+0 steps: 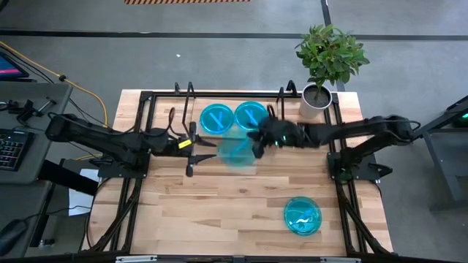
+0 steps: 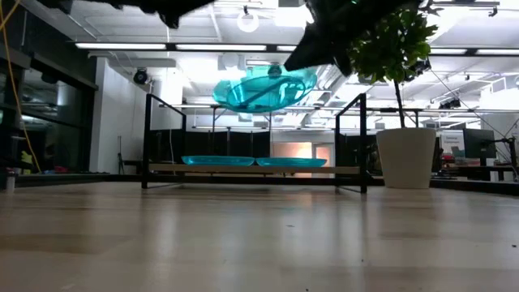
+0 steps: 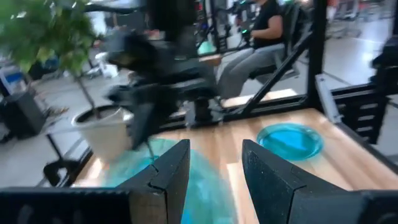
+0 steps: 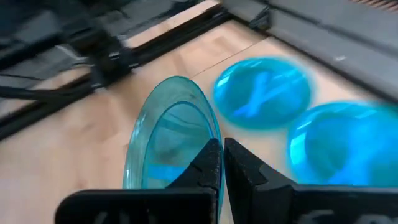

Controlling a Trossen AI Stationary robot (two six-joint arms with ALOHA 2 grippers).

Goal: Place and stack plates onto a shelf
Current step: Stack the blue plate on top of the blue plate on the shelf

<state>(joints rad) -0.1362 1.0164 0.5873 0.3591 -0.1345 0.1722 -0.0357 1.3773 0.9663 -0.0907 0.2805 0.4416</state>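
Two plates (image 1: 216,117) already lie side by side on the shelf (image 2: 251,169). My right jaws (image 4: 222,163) pinch a third plate (image 4: 171,134) by its rim, above the worktop (image 1: 219,204) just before the shelf; my left jaws (image 3: 214,165) hang wide and empty nearby. One more plate waits near the worktop's front edge, so some stacking is left.

open tabletop (image 1: 219,204) in front, potted plant (image 1: 327,62) crowding shelf (image 1: 234,135) end

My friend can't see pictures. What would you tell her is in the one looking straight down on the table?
The right claw holds a blue plate in the air beside the shelf, where two plates already lie side by side. The left claw waits open nearby. Another plate lies at the table's front, and a potted plant stands at the back.
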